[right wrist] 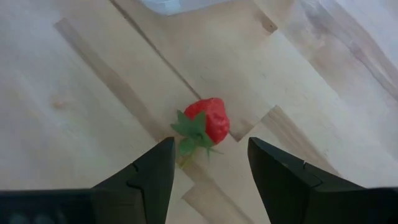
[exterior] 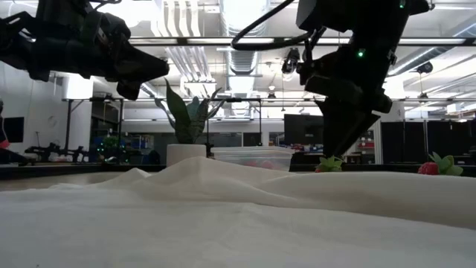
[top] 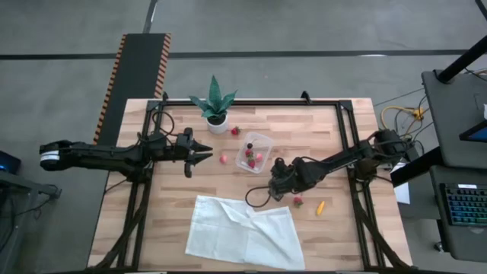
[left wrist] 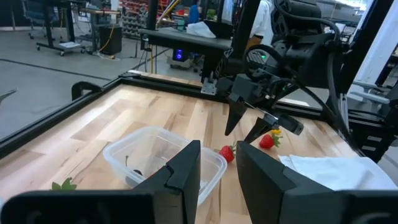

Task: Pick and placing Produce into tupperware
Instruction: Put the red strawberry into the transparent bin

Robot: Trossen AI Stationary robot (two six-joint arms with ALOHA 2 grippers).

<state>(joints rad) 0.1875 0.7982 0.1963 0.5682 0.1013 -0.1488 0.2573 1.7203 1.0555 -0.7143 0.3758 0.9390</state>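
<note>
Beyond its own fingertips, the left gripper [top: 204, 156] faces the tupperware [top: 254, 151]; its fingers are slightly parted and hold nothing. Directly under the right gripper [right wrist: 208, 168], whose fingers are spread and empty, a strawberry [right wrist: 208, 122] lies on the table, leaf end nearest the fingertips. Judgement: the right arm is nearer; the tupperware sits just past this berry.

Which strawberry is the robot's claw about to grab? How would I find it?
Start at the white cloth on the wooden table, then look just above its right corner, where the right claw points down, open. The strawberry lies on bare wood right under it, between the fingers. Unlike the other strawberry lying nearby, this one sits directly beneath the claw.
</note>
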